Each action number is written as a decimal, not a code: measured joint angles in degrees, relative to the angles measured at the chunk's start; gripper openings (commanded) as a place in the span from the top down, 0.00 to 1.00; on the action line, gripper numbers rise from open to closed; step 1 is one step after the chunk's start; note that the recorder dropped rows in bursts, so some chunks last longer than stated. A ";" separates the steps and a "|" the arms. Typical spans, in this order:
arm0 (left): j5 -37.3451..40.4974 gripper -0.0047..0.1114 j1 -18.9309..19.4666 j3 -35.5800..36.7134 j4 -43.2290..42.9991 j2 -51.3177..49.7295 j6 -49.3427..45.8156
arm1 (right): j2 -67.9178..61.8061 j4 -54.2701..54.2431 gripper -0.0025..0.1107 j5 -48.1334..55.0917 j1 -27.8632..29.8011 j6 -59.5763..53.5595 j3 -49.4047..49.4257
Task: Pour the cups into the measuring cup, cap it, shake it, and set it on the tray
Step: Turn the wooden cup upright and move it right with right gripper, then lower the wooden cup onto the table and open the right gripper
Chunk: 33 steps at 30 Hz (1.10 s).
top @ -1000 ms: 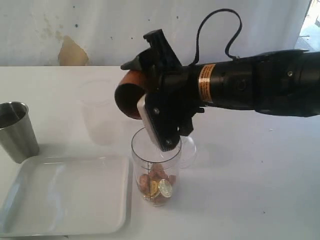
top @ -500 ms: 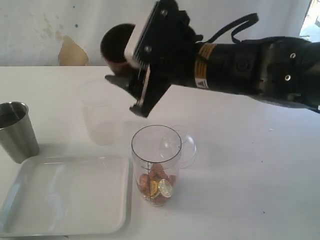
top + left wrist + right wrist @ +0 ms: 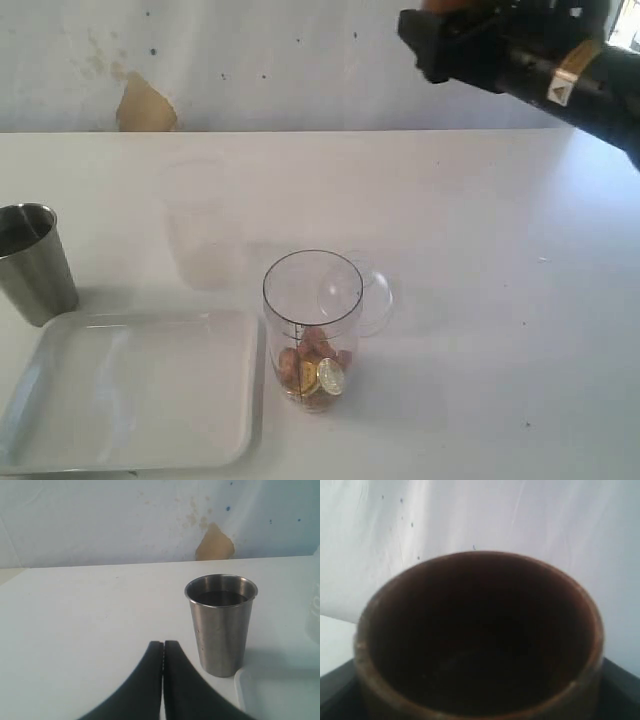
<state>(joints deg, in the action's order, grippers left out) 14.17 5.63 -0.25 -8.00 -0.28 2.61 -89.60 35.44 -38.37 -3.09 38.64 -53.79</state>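
Note:
The clear measuring cup (image 3: 312, 325) stands upright in front of centre, uncapped, with coins in its bottom. Just behind it lies a clear domed lid (image 3: 366, 296). At the far left the steel tumbler (image 3: 35, 262) stands upright beside the white tray (image 3: 130, 392). My left gripper (image 3: 163, 646) is shut and empty, a short way from the tumbler (image 3: 221, 622). The brown wooden cup (image 3: 480, 630) fills the right wrist view, its dark inside facing the camera. My right gripper (image 3: 480, 700) is shut on it, high at the upper right, where the right arm (image 3: 520, 55) shows.
A frosted unmarked cup (image 3: 200, 222) stands behind the tray, left of centre. The tray's corner (image 3: 272, 695) shows beside the tumbler in the left wrist view. A wall runs along the table's back edge.
My right arm has risen from over the measuring cup and swung up and to the right, carrying the wooden cup with it. The left gripper has not moved.

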 measured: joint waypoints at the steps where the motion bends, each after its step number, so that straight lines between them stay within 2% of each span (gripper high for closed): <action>1: 0.00 0.95 0.00 0.00 0.00 0.00 0.00 | -0.88 2.15 0.98 -2.31 1.57 1.54 0.41; 4: 0.00 0.95 0.00 0.00 0.00 0.00 0.00 | -5.76 9.70 0.98 -6.74 6.22 5.73 0.75; 7: 0.00 0.95 0.00 0.00 0.00 0.00 0.00 | -11.59 14.01 0.98 -6.98 8.01 6.08 0.87; 13: 0.00 0.95 0.00 0.00 0.00 0.00 0.00 | -22.24 15.49 0.98 -11.02 8.53 -0.52 0.74; 21: 0.00 0.95 0.00 0.00 0.00 0.00 0.00 | -33.49 16.02 0.98 -18.17 8.55 -3.35 -2.31; 33: 0.00 0.95 0.00 0.00 0.00 0.00 0.00 | -35.43 17.21 0.98 -16.92 6.41 -15.77 -2.67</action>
<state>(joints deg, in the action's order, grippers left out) 14.17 5.63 -0.25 -8.00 -0.28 2.61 -125.03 52.65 -55.29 3.32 22.87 -56.46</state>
